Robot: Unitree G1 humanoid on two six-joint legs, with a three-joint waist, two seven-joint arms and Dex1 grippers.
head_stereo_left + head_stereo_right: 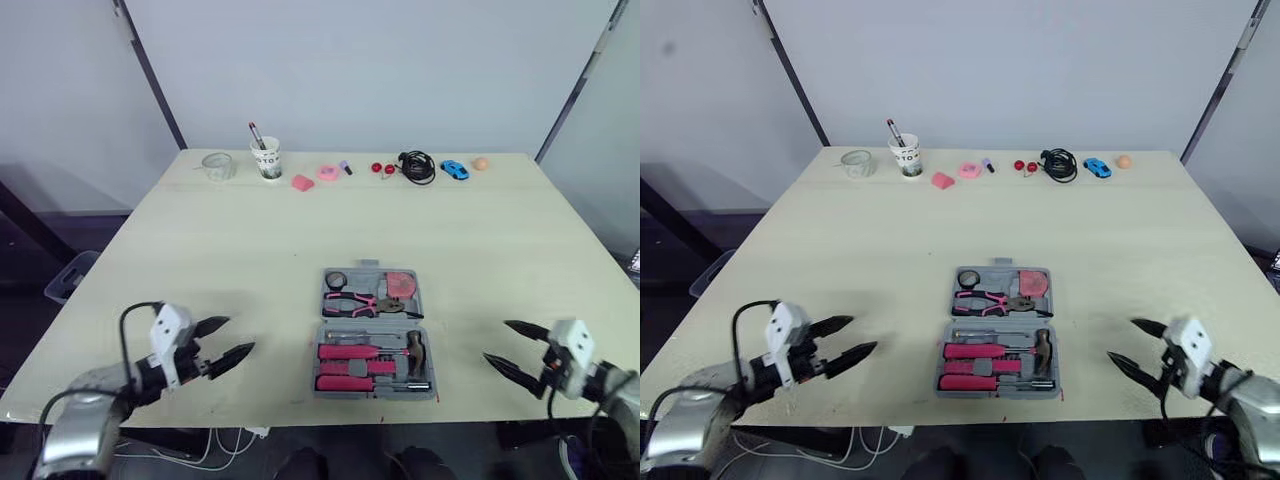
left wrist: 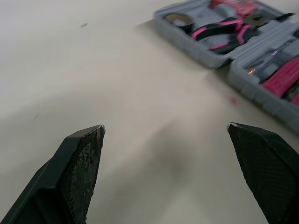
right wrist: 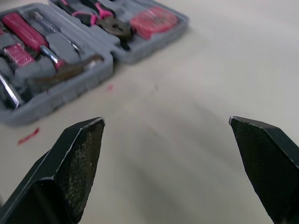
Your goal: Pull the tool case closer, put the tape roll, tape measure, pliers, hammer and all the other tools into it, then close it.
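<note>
The grey tool case [image 1: 372, 320] lies open and flat near the table's front edge, between my two arms. Its far half holds a tape roll [image 1: 336, 280], pink-handled pliers [image 1: 355, 302] and a red tape measure [image 1: 401, 284]. The near half holds pink-handled screwdrivers [image 1: 348, 352] and a hammer [image 1: 415, 349]. My left gripper [image 1: 238, 335] hovers open to the case's left, pointing toward it and holding nothing. My right gripper [image 1: 496, 341] hangs open to the case's right, also pointing at it. The case also shows past the left fingers [image 2: 84, 158] and the right fingers [image 3: 79, 149].
Along the table's far edge stand a clear cup [image 1: 217, 166], a paper cup with a pen [image 1: 266, 158], pink items [image 1: 327, 172], a black cable [image 1: 417, 165], a blue toy car [image 1: 454, 169] and an orange ball [image 1: 481, 163]. Bare tabletop [image 1: 300, 230] lies between them and the case.
</note>
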